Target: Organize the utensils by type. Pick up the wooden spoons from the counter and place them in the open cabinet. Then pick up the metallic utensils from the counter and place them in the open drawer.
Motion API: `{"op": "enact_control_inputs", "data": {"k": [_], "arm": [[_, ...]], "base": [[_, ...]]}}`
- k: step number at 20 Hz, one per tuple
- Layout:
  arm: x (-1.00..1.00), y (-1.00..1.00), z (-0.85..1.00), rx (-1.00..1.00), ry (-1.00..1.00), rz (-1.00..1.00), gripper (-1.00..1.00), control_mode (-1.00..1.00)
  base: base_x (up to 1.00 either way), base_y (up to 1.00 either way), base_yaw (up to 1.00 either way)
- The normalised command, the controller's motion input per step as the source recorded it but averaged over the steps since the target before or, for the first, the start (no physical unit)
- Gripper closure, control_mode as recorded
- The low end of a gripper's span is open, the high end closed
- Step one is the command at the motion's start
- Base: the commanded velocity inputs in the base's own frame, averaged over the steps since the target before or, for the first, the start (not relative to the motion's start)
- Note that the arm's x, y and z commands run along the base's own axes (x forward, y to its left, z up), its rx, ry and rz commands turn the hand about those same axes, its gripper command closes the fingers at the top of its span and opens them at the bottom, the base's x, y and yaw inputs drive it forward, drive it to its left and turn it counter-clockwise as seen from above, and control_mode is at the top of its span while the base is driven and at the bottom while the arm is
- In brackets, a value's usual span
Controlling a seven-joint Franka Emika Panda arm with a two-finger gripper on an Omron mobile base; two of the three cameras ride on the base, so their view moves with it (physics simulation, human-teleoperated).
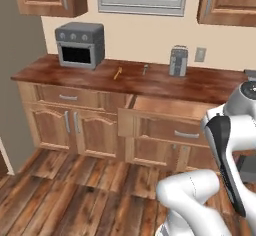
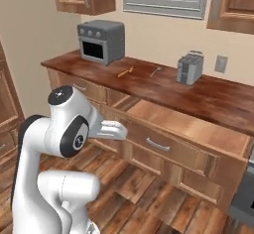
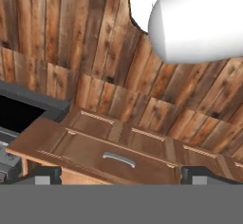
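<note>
Utensils on counter, drawer pulled out, gripper jaws spread wide with nothing between them.

In the left base view we see the orange-gold wooden spoon at upper centre on the counter [image 1: 200, 82], right of the toaster oven [image 1: 80, 44]; a small grey utensil [image 1: 145, 69] lies just right of it, too small to identify. The open drawer [image 1: 170, 107] sits mid-frame right. In the hand view the gripper [image 3: 121, 174] fingertips stand at the bottom corners, drawer front above them, plank floor [image 3: 61, 33] across the top.
</note>
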Motion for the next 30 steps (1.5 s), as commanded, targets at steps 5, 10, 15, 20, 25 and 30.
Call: {"op": "enact_control_inputs", "data": {"k": [5, 10, 15, 20, 25, 30], "arm": [[0.00, 0.00, 0.00, 0.00, 0.00, 0.00, -1.00, 1.00], [0.00, 0.00, 0.00, 0.00, 0.00, 0.00, -1.00, 1.00], [0.00, 0.00, 0.00, 0.00, 0.00, 0.00, -1.00, 1.00], [0.00, 0.00, 0.00, 0.00, 0.00, 0.00, -1.00, 1.00], [0.00, 0.00, 0.00, 0.00, 0.00, 0.00, -1.00, 1.00], [0.00, 0.00, 0.00, 0.00, 0.00, 0.00, -1.00, 1.00]], "base": [[0.59, 1.00, 0.04], [0.54, 1.00, 0.03], [0.46, 0.99, -0.03], [0.38, 0.92, -0.24], [0.30, 0.79, -0.41], [0.26, 0.69, -0.51]]}}
